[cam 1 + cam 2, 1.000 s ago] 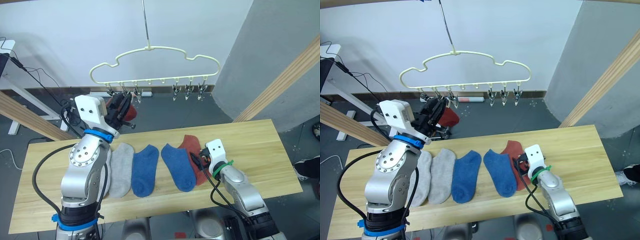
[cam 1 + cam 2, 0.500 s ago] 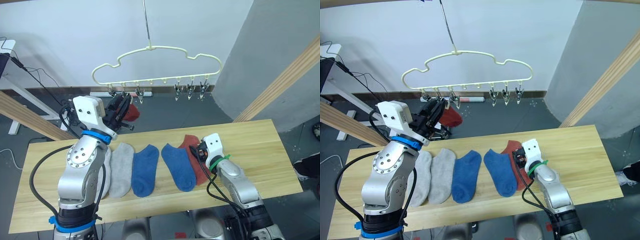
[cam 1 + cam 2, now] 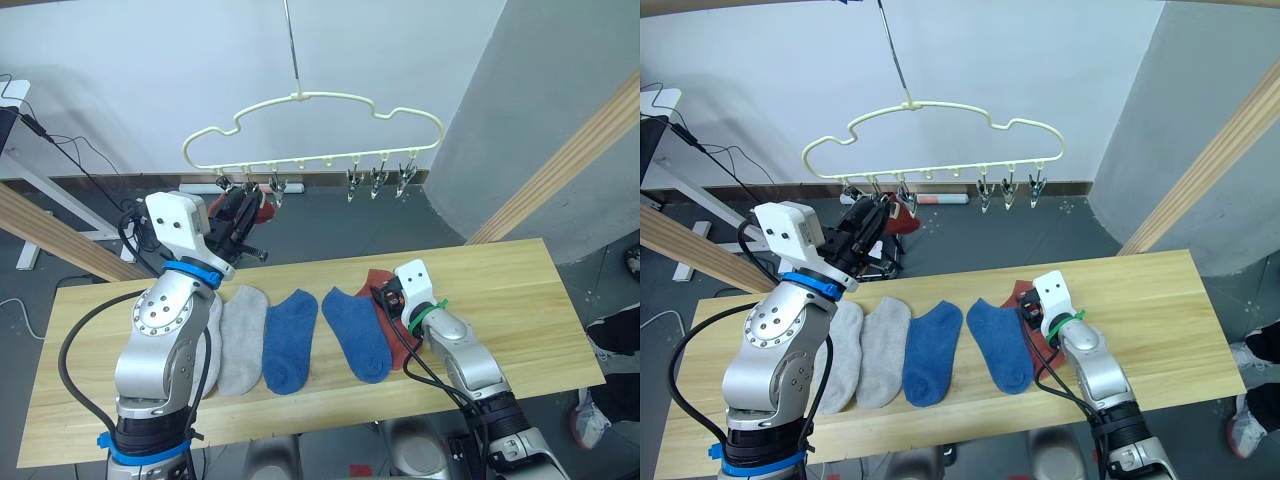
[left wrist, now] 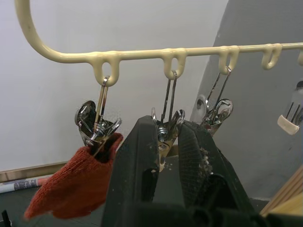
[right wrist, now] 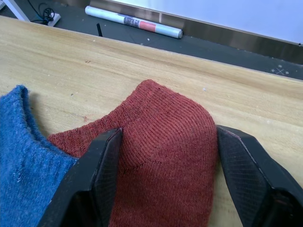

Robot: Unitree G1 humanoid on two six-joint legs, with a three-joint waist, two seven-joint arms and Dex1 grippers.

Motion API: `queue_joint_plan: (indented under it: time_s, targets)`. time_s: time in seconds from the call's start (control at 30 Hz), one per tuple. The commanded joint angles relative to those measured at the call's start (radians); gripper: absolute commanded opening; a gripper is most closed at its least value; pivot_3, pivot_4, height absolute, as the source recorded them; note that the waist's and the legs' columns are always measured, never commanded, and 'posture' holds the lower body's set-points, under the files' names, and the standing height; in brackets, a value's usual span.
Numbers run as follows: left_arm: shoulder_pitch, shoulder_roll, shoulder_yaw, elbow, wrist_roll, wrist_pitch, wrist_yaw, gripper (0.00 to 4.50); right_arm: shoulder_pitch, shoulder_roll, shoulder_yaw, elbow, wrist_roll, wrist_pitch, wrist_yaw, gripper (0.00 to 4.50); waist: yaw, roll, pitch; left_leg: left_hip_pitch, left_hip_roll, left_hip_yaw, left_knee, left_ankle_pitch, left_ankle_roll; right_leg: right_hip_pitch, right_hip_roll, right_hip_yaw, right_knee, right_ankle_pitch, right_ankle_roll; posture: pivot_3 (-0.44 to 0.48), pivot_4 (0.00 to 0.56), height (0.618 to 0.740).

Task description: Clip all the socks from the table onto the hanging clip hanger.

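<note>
The bench (image 3: 520, 290) spans the lower half of the head views. On it lie five socks in a row: two grey (image 3: 243, 335), two blue (image 3: 291, 338), one rust-red (image 5: 161, 137). The clip hanger (image 3: 312, 130) hangs at upper centre, another rust-red sock (image 4: 71, 187) clipped at its left end. The left gripper (image 4: 168, 142) is closed on a metal clip (image 4: 164, 130). The right gripper (image 5: 165, 170) is spread wide, straddling the rust-red sock on the bench.

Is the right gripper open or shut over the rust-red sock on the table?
Open: the right gripper straddles the rust-red sock, fingers apart.
</note>
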Motion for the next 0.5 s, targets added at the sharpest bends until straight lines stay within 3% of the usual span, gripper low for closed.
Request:
queue_joint_plan:
  time_s: [0.03, 0.23, 0.33, 0.5]
  targets:
    - [0.006, 0.013, 0.010, -0.031, -0.024, -0.004, -0.021, 0.51, 0.027, -0.009, -0.002, 0.007, -0.023, 0.009, -0.011, 2.19, 0.000, 0.000, 0.000, 0.000, 0.000, 0.000, 0.000, 0.000, 0.000, 0.000, 0.000, 0.000, 0.000, 0.000, 0.000, -0.188, 0.347, 0.737]
    - [-0.010, 0.037, 0.030, -0.044, -0.096, 0.039, -0.067, 0.51, 0.041, -0.016, -0.018, -0.023, -0.015, -0.005, -0.009, 0.11, 0.000, 0.000, 0.000, 0.000, 0.000, 0.000, 0.000, 0.000, 0.000, 0.000, 0.000, 0.000, 0.000, 0.000, 0.000, -0.191, 0.352, 0.737]
    - [-0.020, 0.051, 0.029, -0.063, -0.152, 0.080, -0.087, 0.51, 0.051, -0.037, -0.019, -0.088, -0.007, -0.013, 0.018, 0.00, 0.000, 0.000, 0.000, 0.000, 0.000, 0.000, 0.000, 0.000, 0.000, 0.000, 0.000, 0.000, 0.000, 0.000, 0.000, -0.193, 0.354, 0.737]
    - [-0.041, 0.068, 0.041, -0.079, -0.234, 0.143, -0.092, 0.51, 0.053, -0.185, 0.042, -0.284, -0.054, -0.067, 0.151, 0.00, 0.001, 0.001, 0.001, -0.001, -0.001, 0.000, 0.000, 0.000, 0.000, 0.000, -0.001, 0.001, -0.001, 0.000, 0.001, -0.194, 0.359, 0.737]
